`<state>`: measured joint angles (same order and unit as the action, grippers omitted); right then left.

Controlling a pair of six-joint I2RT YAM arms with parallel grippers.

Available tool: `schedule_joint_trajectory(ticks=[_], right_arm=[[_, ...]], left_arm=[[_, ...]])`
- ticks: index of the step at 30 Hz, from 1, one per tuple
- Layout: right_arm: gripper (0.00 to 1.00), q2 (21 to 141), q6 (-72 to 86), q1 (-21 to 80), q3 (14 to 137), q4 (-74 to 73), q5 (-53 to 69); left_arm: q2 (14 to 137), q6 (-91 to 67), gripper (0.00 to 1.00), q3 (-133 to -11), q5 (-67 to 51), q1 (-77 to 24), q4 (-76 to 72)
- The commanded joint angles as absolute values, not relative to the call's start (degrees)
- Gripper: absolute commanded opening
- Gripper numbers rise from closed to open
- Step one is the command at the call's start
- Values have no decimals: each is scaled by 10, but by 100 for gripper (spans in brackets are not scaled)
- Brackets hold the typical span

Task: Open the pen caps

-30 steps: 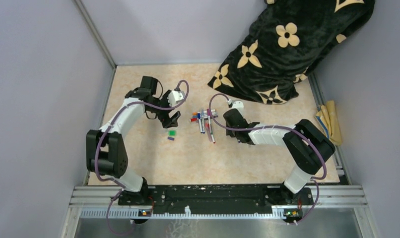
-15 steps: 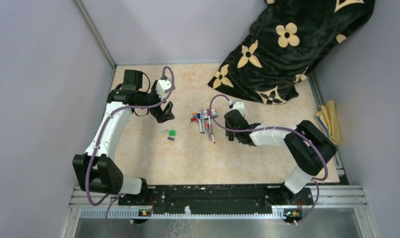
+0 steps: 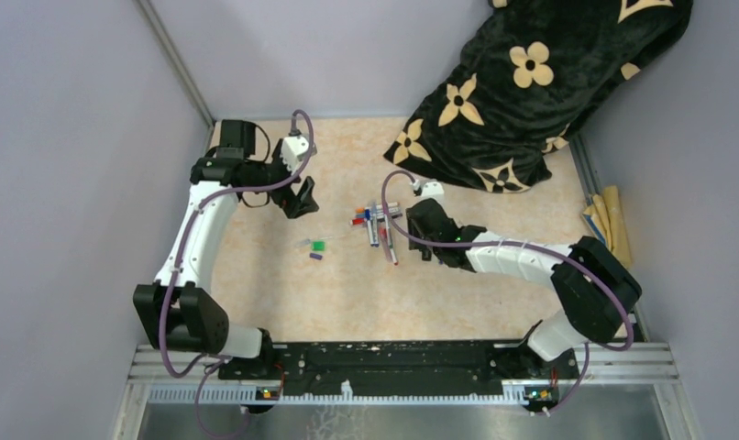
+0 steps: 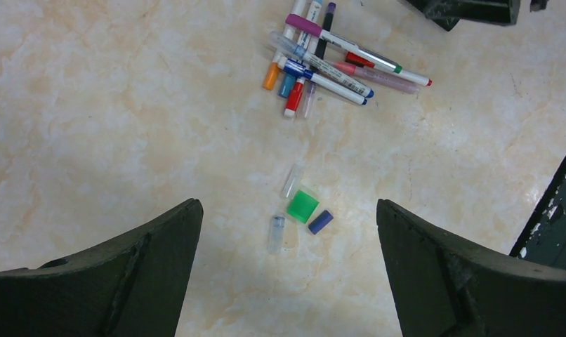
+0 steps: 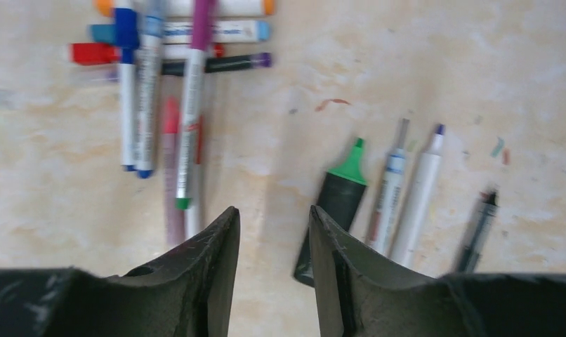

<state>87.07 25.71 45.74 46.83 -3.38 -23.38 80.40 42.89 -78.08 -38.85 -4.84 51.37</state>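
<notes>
Capped pens (image 4: 322,60) lie in a crossed pile (image 3: 375,223) at mid-table. Left of the pile sit loose pen caps: a green one (image 4: 303,206), a blue-purple one (image 4: 321,222) and two clear ones (image 4: 277,234). My left gripper (image 4: 287,207) hangs wide open high above these caps, up at the far left (image 3: 300,197). My right gripper (image 5: 273,210) (image 3: 419,220) is low, just right of the pile, jaws a little apart with only bare table between them. Beside it lie an uncapped black and green highlighter (image 5: 336,203), two white pens (image 5: 406,189) and a dark pen (image 5: 477,232).
A black blanket with cream flowers (image 3: 531,82) fills the back right corner. A folded yellow cloth (image 3: 609,225) lies at the right edge. Purple-grey walls close in the left and back, and a metal rail (image 3: 393,367) runs along the near edge.
My left arm has pulled back and left, away from the loose caps, staying open. My right gripper has shifted slightly towards the pile and its elbow has swung right.
</notes>
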Motion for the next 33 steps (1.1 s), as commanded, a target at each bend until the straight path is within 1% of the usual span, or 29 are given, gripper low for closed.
schedule_joint_trajectory(ticks=[1, 10, 14, 21, 33], right_arm=[[43, 871, 267, 478, 525, -36, -168], [43, 1010, 246, 475, 660, -65, -128], [42, 1060, 244, 464, 688, -67, -129], [36, 1092, 250, 434, 699, -55, -114], [23, 1128, 235, 430, 726, -46, -76]], left_arm=[[823, 412, 99, -813, -395, -34, 535], [815, 409, 99, -785, -407, -15, 533], [803, 415, 99, -770, -402, -13, 531], [789, 424, 99, -747, -396, -11, 526], [788, 433, 99, -726, -400, -11, 526]])
